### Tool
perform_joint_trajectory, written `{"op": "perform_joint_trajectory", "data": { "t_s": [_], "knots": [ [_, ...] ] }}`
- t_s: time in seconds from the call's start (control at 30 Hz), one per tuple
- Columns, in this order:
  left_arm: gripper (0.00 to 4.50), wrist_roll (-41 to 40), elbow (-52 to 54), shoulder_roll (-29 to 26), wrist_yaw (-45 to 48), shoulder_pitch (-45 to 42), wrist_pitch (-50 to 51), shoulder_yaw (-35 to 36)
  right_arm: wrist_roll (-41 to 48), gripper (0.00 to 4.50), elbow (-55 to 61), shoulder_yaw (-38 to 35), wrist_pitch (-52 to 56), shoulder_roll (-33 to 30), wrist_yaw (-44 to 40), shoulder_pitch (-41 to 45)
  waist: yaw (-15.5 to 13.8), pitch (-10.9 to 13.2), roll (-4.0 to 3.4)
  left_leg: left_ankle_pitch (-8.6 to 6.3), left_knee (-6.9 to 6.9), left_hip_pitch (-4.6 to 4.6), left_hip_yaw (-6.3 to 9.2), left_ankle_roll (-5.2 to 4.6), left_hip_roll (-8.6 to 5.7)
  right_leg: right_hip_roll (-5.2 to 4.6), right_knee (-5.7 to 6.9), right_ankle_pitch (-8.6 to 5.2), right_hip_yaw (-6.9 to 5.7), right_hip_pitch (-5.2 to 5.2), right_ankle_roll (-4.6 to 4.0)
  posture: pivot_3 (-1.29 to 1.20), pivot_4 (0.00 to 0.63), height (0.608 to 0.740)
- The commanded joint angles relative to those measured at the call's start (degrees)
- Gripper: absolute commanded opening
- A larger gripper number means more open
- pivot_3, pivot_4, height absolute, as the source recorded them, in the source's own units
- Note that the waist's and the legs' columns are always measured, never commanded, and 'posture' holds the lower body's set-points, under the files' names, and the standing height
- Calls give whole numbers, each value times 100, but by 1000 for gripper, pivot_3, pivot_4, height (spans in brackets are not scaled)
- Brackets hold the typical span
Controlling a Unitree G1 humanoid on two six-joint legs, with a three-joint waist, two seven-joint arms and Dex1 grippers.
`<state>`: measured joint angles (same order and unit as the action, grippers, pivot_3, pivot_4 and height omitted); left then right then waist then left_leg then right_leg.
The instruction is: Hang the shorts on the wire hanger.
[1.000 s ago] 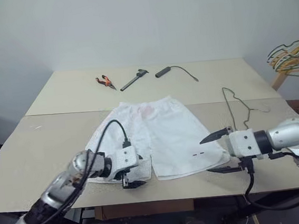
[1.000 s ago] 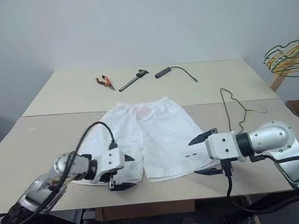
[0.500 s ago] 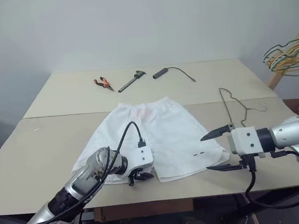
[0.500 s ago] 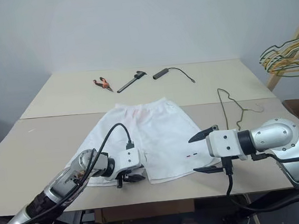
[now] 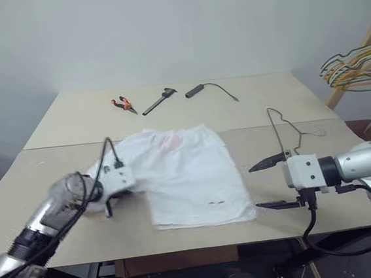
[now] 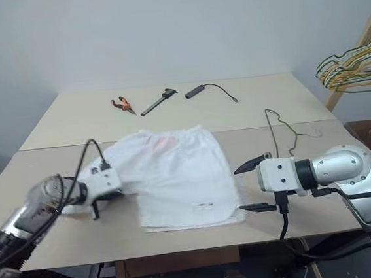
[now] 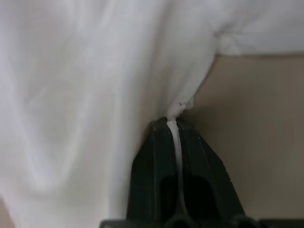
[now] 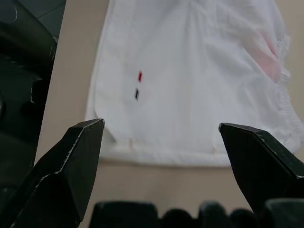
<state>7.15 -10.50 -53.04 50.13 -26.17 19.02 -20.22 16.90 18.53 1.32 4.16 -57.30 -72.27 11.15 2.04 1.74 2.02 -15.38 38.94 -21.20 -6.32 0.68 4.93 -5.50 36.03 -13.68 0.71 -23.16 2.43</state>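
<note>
The white shorts lie rumpled on the tan table, waistband with its pink mark on the far side and two small dark dashes near the near hem. My left gripper is shut on a pinch of the shorts' fabric at their left edge, low over the table. The wire hanger lies flat to the right of the shorts. My right gripper hovers open just right of the near hem, pointing left, nothing between its fingers.
Orange-handled pliers, a dark hand tool and a black cylinder with a cable lie along the far side. Bunched coloured hangers hang past the table's right edge. The table's front edge runs just below both grippers.
My left gripper shut on the shorts' near-left hem and swung left and farther away, dragging that side with it. The shorts shifted and bunched leftward. The right gripper stayed put.
</note>
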Motion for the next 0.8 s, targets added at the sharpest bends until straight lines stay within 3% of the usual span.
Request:
{"op": "perform_joint_trajectory", "data": {
  "t_s": [0.03, 0.17, 0.2, 0.5, 0.63, 0.8],
  "knots": [
    [26, 442, -956, 244, -791, -596, -538, 285, 6, 4500, 28, -72, -62, 46, 48, 194, -61, 0, 1, -1, 0, -3, 0, -2, -1, 0, -3, 0, -1, 0, 1, 2, 0, 740],
    [26, 678, -1870, 515, -1214, -1019, -995, 326, -1, 4500, 11, -70, -60, 61, 32, 239, -168, 1, 2, -1, 0, -11, 0, -2, -1, 0, -6, 0, -6, -4, 1, -3, 0, 740],
    [262, 619, -1919, 548, -1126, -1032, -1059, 364, -1, 4500, 10, -74, -59, 62, 29, 245, -171, 1, 1, -2, 0, -11, -1, -2, -1, 0, -5, 0, -6, -5, 1, -3, 0, 740],
    [3135, -170, -524, 83, -37, -207, -992, 1192, -347, 4500, -166, 169, -238, 222, 142, 318, -78, 1, 2, -2, 0, -13, -2, 0, 1, 0, 2, 0, -5, -11, 1, 2, 0, 740],
    [4469, -486, 281, -365, 221, 351, -865, 1768, -1135, 4500, -801, 643, -700, 720, 599, 719, -55, 1, 1, -1, 0, -8, -4, 0, 2, 1, 7, 0, -2, -11, 0, 21, 0, 740],
    [4469, -1289, 1607, -383, 641, 795, -20, 2260, -2103, 4500, -1859, 1286, -1479, 1418, 1145, 1404, -127, 1, 1, 0, 1, -9, -4, 2, 2, -1, 8, 0, -3, -12, 1, 54, 0, 740]
  ]
}}
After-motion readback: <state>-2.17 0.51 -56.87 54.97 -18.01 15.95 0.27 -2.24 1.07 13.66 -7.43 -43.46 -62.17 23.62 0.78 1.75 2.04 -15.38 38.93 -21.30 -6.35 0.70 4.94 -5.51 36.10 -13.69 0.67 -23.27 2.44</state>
